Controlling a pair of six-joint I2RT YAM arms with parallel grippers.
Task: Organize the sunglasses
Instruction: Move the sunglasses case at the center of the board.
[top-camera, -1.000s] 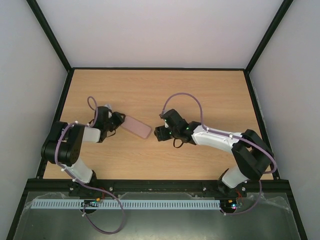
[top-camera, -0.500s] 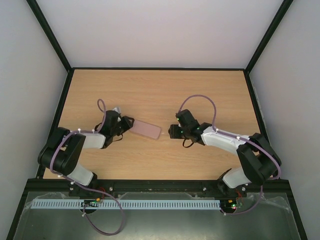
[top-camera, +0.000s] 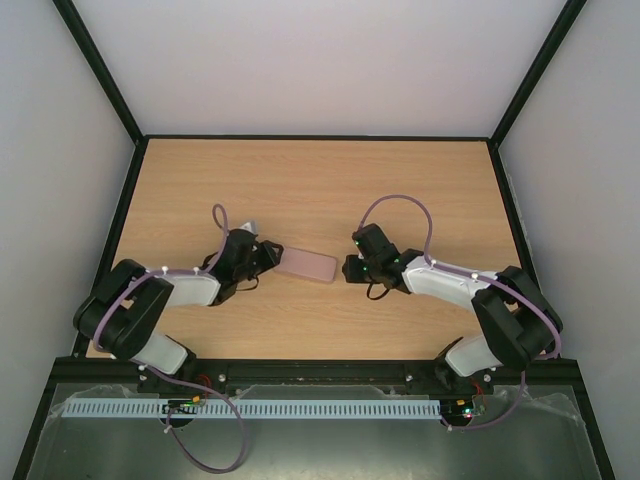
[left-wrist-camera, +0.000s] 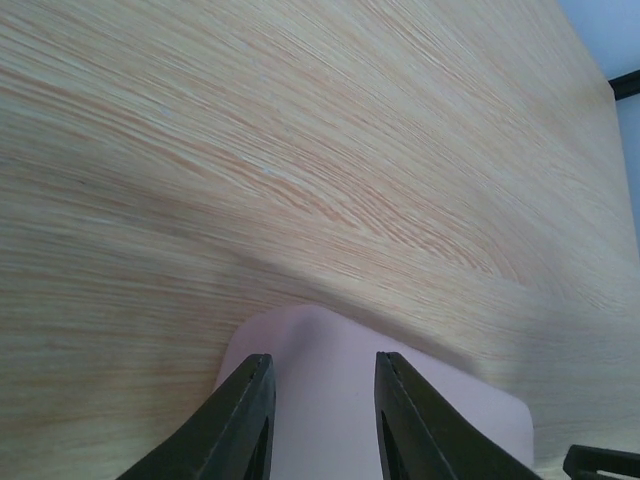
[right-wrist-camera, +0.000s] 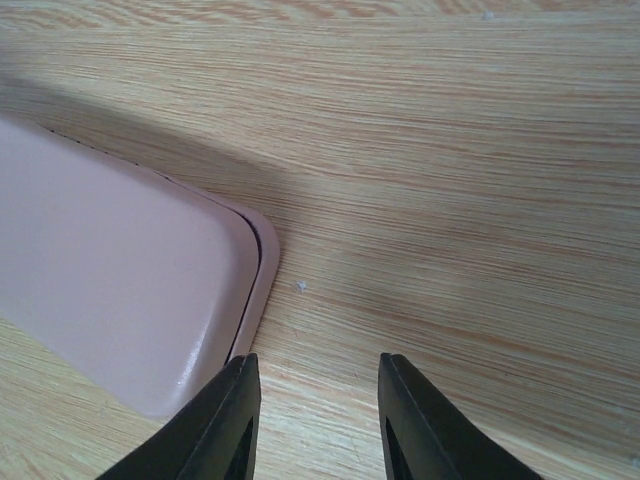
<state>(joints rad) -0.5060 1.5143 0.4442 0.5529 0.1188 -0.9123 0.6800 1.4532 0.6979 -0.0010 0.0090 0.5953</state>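
Observation:
The sunglasses are not in view. A closed pink oblong case (top-camera: 307, 265) lies on the wooden table between my two grippers. My left gripper (top-camera: 268, 256) is at the case's left end. In the left wrist view its jaws (left-wrist-camera: 323, 357) stand apart over the pink lid (left-wrist-camera: 450, 420), clamped on nothing that I can see. My right gripper (top-camera: 349, 268) is open and empty just off the case's right end. In the right wrist view (right-wrist-camera: 315, 365) the case's rounded corner (right-wrist-camera: 110, 280) lies beside the left fingertip.
The wooden table (top-camera: 320, 180) is ringed by a black frame (top-camera: 318, 137) and grey walls. Purple cables loop above both wrists. The arm bases stand at the near edge.
My left gripper has moved right and slightly nearer, and the pink case has slid right with it. My right gripper has backed off to the right, staying at the case's right end.

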